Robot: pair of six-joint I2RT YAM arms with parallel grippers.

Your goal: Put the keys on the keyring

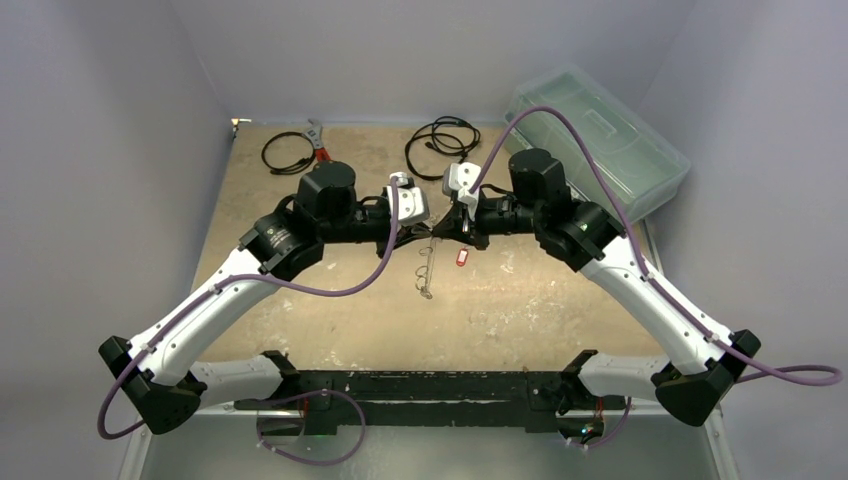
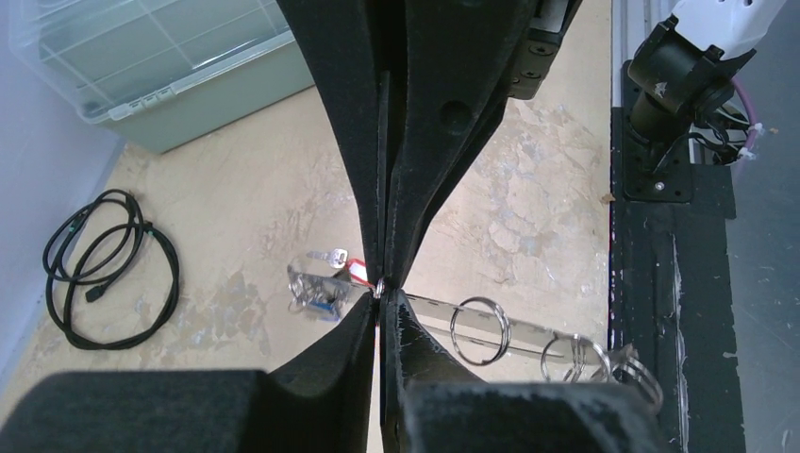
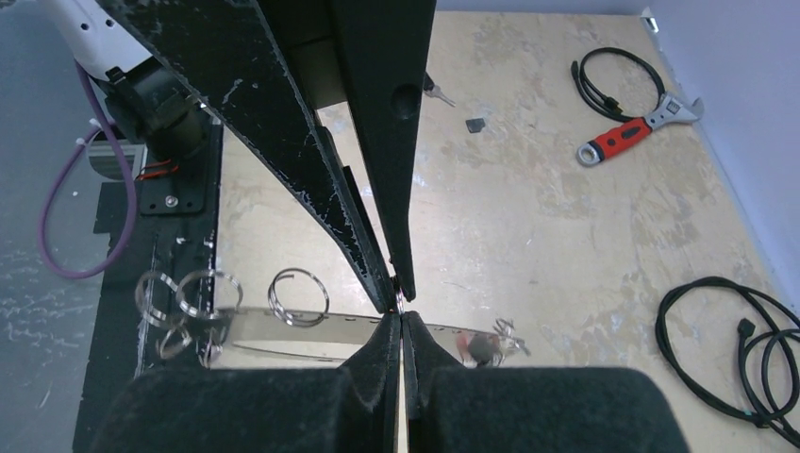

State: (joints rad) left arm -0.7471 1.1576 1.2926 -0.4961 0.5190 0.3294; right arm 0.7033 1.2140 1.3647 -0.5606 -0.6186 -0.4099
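High rear overview, two close wrist views, shared tabletop

table | wrench | black cables | plastic bin | red key

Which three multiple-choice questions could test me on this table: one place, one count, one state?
1. Where on the table does the wrench lie? A) far edge B) middle C) near edge
2. How many black cable coils lie there? A) one B) two C) four
3. The right gripper is: A) wide open B) shut C) out of view
Key: 1 A, it lies by the far wall; 2 B, two separate coils show; 3 B, its fingers meet.
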